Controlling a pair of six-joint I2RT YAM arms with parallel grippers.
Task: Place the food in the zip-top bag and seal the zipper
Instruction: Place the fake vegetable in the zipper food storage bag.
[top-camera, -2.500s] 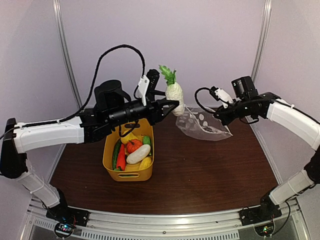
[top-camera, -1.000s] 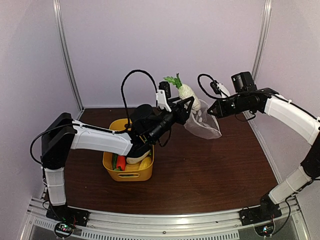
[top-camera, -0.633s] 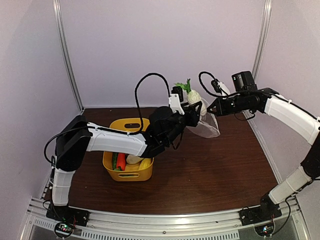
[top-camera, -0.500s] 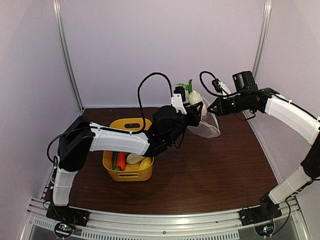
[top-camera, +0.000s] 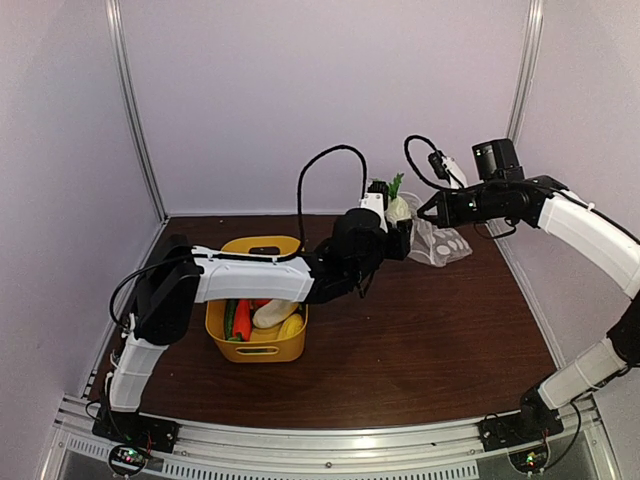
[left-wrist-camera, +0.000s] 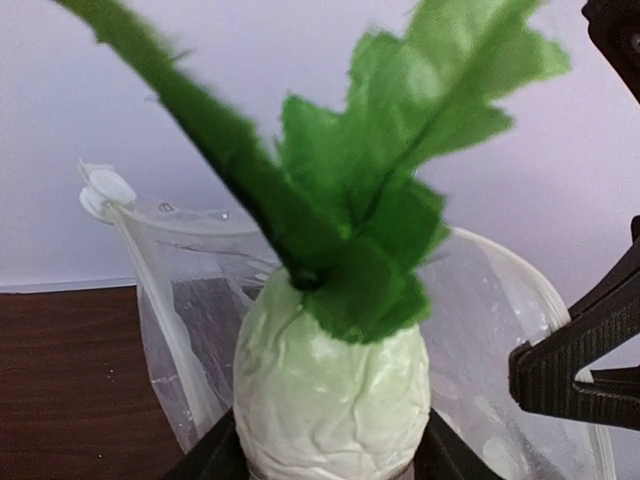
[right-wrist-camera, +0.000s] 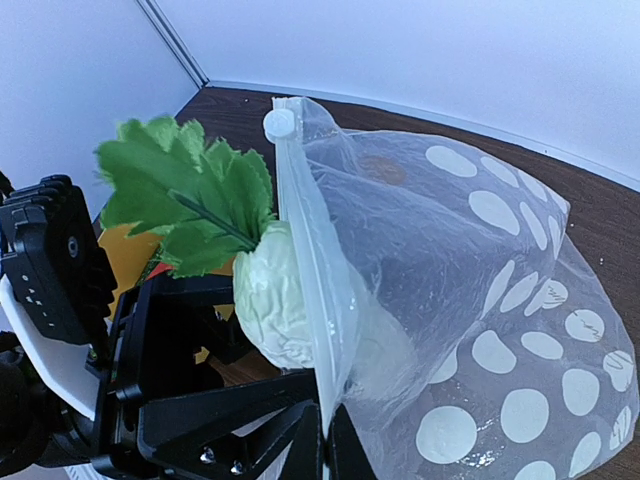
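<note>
My left gripper (top-camera: 398, 226) is opening around a pale green-white toy vegetable with green leaves (top-camera: 397, 204). The vegetable is upright at the open mouth of the clear polka-dot zip-top bag (top-camera: 446, 243). In the left wrist view the vegetable (left-wrist-camera: 330, 390) sits between my fingers, with the bag (left-wrist-camera: 190, 330) just behind it. My right gripper (top-camera: 424, 212) is shut on the bag's mouth edge and holds it up. In the right wrist view the zipper strip (right-wrist-camera: 312, 270) with its white slider (right-wrist-camera: 280, 123) runs across the vegetable (right-wrist-camera: 272, 300), which is partly inside the bag (right-wrist-camera: 480, 300).
The yellow tub (top-camera: 256, 345) stands left of centre on the brown table. It holds a red carrot (top-camera: 242, 320), a green cucumber (top-camera: 230, 320), a white piece (top-camera: 272, 312) and a yellow piece (top-camera: 291, 325). The back wall is close behind the bag.
My left arm has reached right and carried the leafy vegetable to the bag's mouth. My right gripper has lifted the bag's mouth edge off the table.
</note>
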